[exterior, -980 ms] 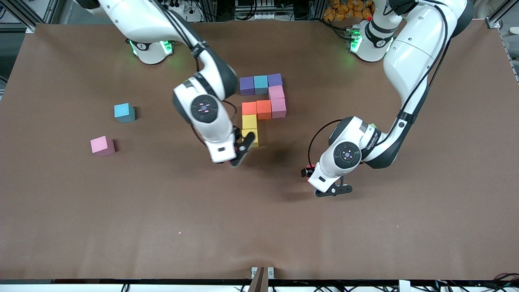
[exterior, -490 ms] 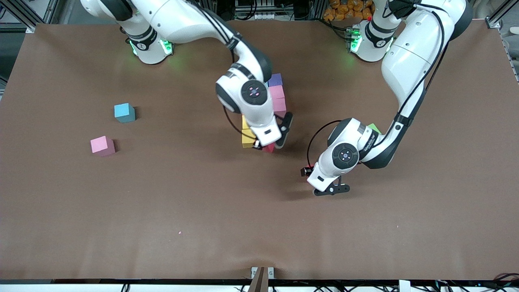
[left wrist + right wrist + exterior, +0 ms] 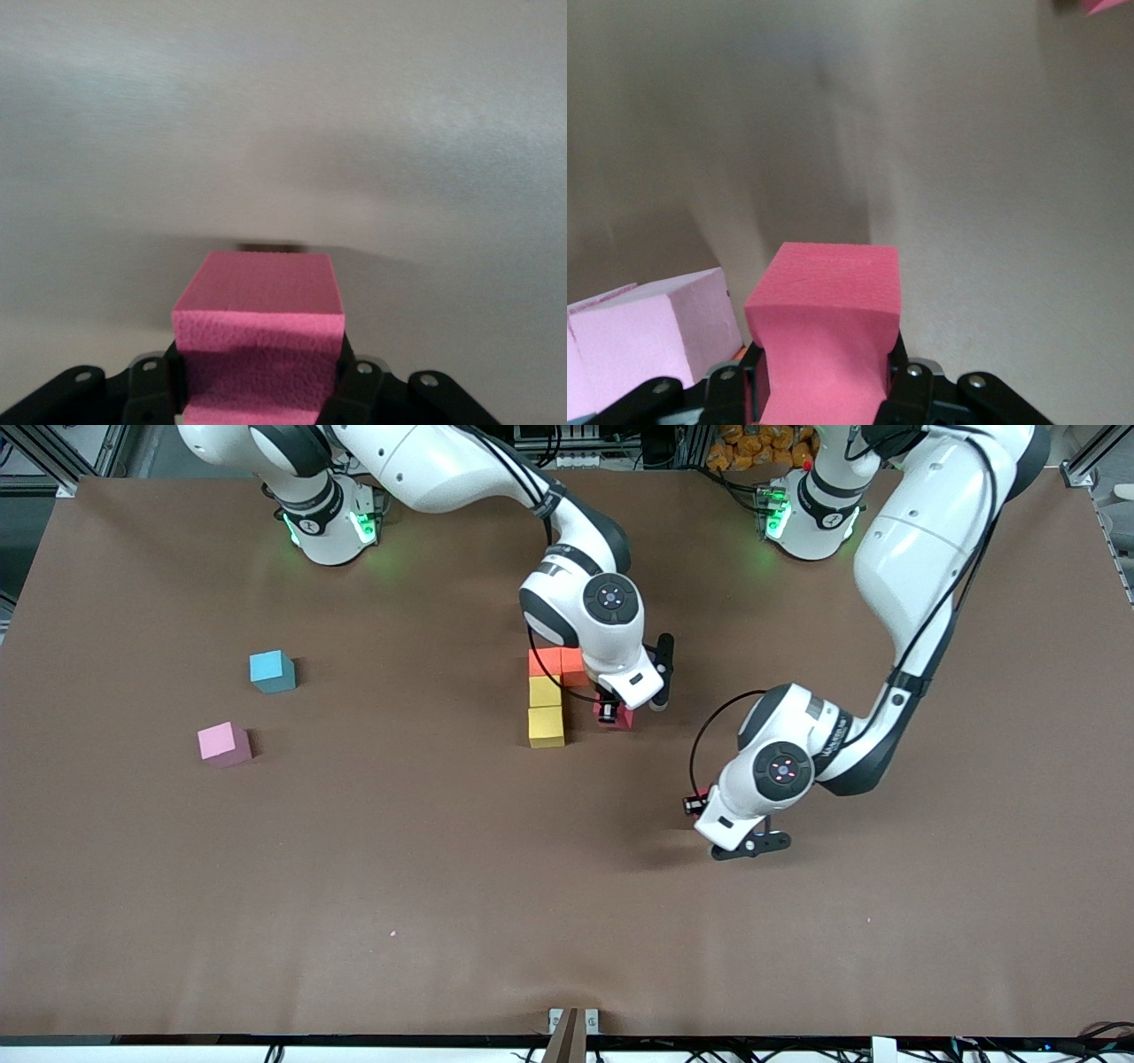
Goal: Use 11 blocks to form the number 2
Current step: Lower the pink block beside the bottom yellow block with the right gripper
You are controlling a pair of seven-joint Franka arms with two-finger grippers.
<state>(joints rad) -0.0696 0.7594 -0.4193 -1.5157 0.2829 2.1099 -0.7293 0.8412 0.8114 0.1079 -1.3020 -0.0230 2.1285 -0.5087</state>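
Low over the bare desk (image 3: pixel 354 886), toward the left arm's end: left hand (image 3: pixel 751 849), closed on a red block (image 3: pixel 257 310), pinched at its lower part, top face level and clear of the fingers.

Farther from the camera, toward the right arm's end, a loose pink block (image 3: pixel 223 743) sitting alone. Level with it near the middle, two yellow blocks (image 3: pixel 546 708) in a column, touching. Just beside that column, a gap between: right hand (image 3: pixel 631 710), clamped tight on a second red block (image 3: pixel 828 301), low over the desk. Sides of this one visibly dented where gripped.

Farther again, a loose sky-blue block (image 3: pixel 271 670), well apart from the pink one. Then two orange blocks (image 3: pixel 558 661) side by side, touching the yellow column's upper end. Rest of the number 2 hidden under the right arm, apart from pale pink blocks (image 3: pixel 656 332) showing close by in the right wrist view.

Judging by those dents: soft foam, very light, matte and grippy, unlikely to slip or break. Best taken on two opposite flat faces, square on, at mid-height. Only a gentle squeeze needed, since a hard pinch bulges the cube and could spoil a flush fit against its neighbours. Worth releasing straight upward, to avoid nudging such light pieces out of line.
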